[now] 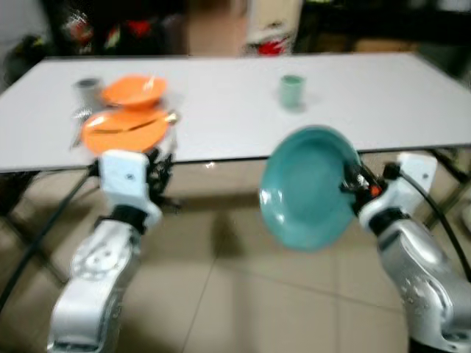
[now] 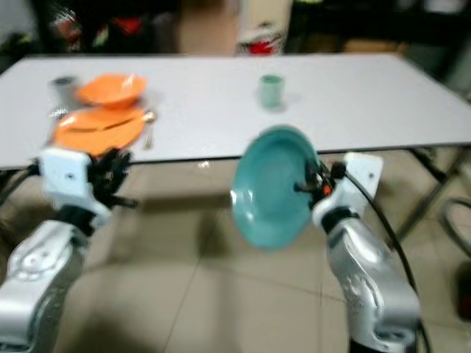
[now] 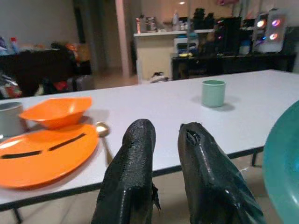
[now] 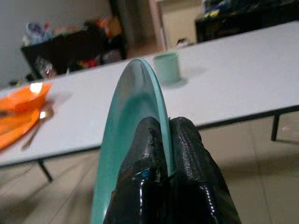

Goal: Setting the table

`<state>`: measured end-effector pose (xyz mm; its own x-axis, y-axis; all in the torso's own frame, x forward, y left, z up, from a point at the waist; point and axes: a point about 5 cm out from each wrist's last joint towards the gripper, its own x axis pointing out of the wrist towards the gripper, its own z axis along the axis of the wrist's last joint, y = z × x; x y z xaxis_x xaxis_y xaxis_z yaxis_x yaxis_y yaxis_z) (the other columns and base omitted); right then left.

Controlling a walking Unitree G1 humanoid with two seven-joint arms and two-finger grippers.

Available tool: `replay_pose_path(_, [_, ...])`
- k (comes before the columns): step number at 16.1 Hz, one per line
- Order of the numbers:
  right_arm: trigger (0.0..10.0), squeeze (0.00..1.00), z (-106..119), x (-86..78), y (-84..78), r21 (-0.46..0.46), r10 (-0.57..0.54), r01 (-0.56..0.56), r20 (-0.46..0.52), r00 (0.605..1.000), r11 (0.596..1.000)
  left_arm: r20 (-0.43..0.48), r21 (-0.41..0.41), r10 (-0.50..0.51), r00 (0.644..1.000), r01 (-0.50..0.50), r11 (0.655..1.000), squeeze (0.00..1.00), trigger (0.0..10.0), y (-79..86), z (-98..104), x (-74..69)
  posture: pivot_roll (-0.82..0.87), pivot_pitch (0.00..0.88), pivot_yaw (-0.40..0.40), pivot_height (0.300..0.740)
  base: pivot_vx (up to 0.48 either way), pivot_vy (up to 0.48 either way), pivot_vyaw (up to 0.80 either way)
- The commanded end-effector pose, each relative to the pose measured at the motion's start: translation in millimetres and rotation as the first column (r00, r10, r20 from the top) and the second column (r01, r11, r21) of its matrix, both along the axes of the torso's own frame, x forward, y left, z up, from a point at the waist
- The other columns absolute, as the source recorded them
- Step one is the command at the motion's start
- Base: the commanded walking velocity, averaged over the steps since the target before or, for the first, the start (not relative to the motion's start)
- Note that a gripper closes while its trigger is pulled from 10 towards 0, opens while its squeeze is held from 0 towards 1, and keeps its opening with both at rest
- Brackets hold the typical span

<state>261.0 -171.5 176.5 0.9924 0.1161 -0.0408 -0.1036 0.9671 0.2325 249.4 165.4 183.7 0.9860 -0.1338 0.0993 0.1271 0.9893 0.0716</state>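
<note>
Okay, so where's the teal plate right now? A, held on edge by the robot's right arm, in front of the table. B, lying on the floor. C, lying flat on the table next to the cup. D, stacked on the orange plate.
A: the right gripper has its jaws pinched on the rim of the teal plate, holding it on edge over the floor, short of the white table.
</note>
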Motion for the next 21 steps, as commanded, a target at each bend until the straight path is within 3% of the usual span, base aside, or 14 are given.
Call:
replay_pose_path(1, [10.0, 0.0, 12, 2.7, 2.4, 0.0, 0.027, -0.027, 0.058, 0.998, 1.0, -0.009, -0.007, 0.003, 1.0, -0.004, 1.0, 0.0, 10.0, -0.9, -1, 0.6, -0.08, 0.0, 0.011, 0.74, 0.315, 0.0, 0.0])
replay_pose_path(8, [10.0, 0.0, 18, 16.6, 0.3, 0.033, 0.078, -0.081, 0.065, 0.995, 0.996, -0.016, -0.005, 0.041, 0.999, -0.041, 0.999, 0.0, 10.0, 0.8, -4, -3.6, -0.06, 0.0, -0.02, 0.74, 0.319, 0.0, 0.0])
replay_pose_path(21, [10.0, 0.0, 20, 23.0, -9.9, 0.111, 0.072, -0.078, 0.062, 0.995, 0.991, -0.018, -0.002, -0.001, 1.0, 0.001, 1.0, 0.0, 10.0, -3.6, -3, -1.9, -0.06, 0.0, 0.004, 0.74, 0.318, 0.0, 0.0])
